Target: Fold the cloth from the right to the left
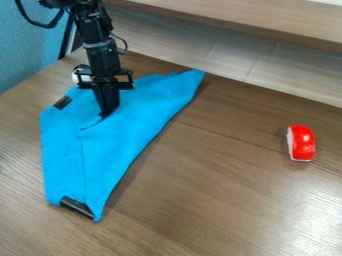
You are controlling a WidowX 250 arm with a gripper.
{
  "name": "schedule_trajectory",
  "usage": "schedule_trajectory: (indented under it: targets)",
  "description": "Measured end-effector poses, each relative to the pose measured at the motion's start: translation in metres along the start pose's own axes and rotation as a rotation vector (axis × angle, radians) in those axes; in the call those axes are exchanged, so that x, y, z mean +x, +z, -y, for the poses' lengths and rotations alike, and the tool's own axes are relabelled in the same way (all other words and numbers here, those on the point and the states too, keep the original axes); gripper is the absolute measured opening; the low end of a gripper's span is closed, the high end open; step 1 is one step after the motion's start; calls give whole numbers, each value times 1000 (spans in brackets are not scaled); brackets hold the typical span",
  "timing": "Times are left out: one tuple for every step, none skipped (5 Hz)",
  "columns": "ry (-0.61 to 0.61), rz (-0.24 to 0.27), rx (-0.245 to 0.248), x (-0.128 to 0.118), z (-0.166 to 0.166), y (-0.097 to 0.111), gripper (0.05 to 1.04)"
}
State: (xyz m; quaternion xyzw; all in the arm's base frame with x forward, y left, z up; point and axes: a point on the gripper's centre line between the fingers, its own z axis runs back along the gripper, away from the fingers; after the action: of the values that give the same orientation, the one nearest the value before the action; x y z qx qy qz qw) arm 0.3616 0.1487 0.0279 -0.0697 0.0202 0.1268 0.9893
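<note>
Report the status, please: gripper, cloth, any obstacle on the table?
Gripper down at blue cloth. Cloth partly folded, creased near gripper. Red object apart, at right; seems out of the way.

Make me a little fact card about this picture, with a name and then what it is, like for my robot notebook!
cloth: bright blue, partly folded
black patches: one by the upper left edge, one at the bottom end
gripper: black, pointing down at the cloth's upper part
red thing: small, white along one side, right of the cloth, not touching it
table: brown, wood-look
</note>
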Motion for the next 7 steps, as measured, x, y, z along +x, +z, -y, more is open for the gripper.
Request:
schedule_trajectory:
  targets:
    - [-19, 5, -20, 2, 6, -2, 219]
    - [-47, 11, -29, 1, 18, -3, 470]
    - [-73, 36, -55, -3, 33, 0, 776]
    - [-89, 122, -77, -9, 45, 28, 1002]
    - [-82, 165, -92, -16, 51, 44, 1004]
    - [-92, 208, -101, -20, 56, 58, 999]
    - [-95, 227, -105, -23, 58, 66, 999]
